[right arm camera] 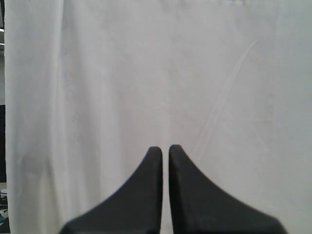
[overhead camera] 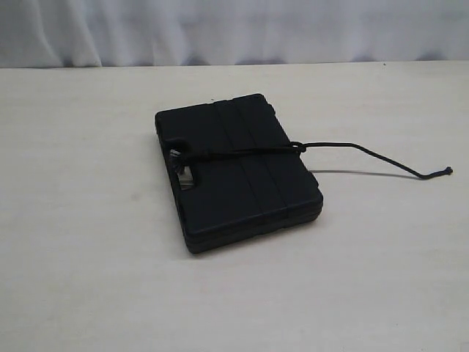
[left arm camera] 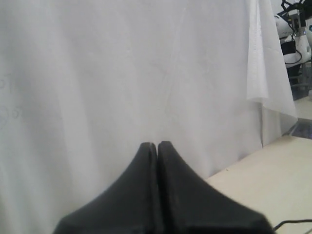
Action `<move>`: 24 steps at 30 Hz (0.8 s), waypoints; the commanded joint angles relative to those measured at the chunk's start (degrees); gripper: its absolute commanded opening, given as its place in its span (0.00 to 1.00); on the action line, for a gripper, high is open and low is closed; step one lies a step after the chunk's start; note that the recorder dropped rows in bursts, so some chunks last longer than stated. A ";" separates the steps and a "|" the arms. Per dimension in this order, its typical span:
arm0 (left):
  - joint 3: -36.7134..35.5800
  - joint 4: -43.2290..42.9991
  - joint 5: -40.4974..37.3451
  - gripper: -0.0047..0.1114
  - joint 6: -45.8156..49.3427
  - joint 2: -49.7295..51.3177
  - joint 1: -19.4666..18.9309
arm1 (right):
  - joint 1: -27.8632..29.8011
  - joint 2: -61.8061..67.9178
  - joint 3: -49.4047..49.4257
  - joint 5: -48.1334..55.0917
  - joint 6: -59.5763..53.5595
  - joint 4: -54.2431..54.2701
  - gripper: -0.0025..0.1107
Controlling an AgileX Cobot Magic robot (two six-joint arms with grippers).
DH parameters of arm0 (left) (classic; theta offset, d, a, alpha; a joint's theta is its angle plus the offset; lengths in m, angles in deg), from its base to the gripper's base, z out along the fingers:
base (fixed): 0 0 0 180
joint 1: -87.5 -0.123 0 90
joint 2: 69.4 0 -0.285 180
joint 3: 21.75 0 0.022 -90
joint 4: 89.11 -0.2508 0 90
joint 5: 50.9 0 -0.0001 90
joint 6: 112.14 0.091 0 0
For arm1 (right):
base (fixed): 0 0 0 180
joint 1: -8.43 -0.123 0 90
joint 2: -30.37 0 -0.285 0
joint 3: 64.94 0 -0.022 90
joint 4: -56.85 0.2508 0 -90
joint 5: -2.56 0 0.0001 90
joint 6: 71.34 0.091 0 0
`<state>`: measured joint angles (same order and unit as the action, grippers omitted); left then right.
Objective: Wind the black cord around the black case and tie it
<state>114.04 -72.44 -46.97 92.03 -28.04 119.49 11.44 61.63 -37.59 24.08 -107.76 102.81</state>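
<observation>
- Already, the black cord point(overhead camera: 330, 143) is wound across the black case point(overhead camera: 234, 191) mid-table, likely to bind it; one end is left trailing right.
- The left gripper point(left arm camera: 157, 144) and right gripper point(right arm camera: 165, 148) are pressed together, empty.

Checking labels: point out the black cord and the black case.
black cord point(overhead camera: 298, 147), exterior view: where it leaves the lid's edge.
black case point(overhead camera: 234, 192), exterior view: bare lid beside the cord.

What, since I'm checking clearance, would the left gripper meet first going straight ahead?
Probably the white curtain: the left gripper points at it, nothing between, though depth is unclear.
</observation>
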 commanded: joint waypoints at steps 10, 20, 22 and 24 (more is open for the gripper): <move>-0.18 0.57 -1.88 0.04 -0.45 -0.21 -0.13 | 0.16 -1.60 0.27 0.82 -0.27 0.31 0.06; -0.18 0.57 -1.88 0.04 -0.45 -0.21 -0.13 | 0.16 -1.60 0.27 0.82 -0.27 0.31 0.06; -0.18 0.57 -1.88 0.04 -0.45 -0.21 -0.13 | 0.16 -1.60 0.27 0.82 -0.27 0.31 0.06; -0.18 0.57 -1.88 0.04 -0.45 -0.21 -0.13 | 0.16 -1.60 0.27 0.82 -0.27 0.31 0.06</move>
<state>114.04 -72.32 -48.77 92.03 -28.04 119.49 11.44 60.31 -37.59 24.42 -107.76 102.99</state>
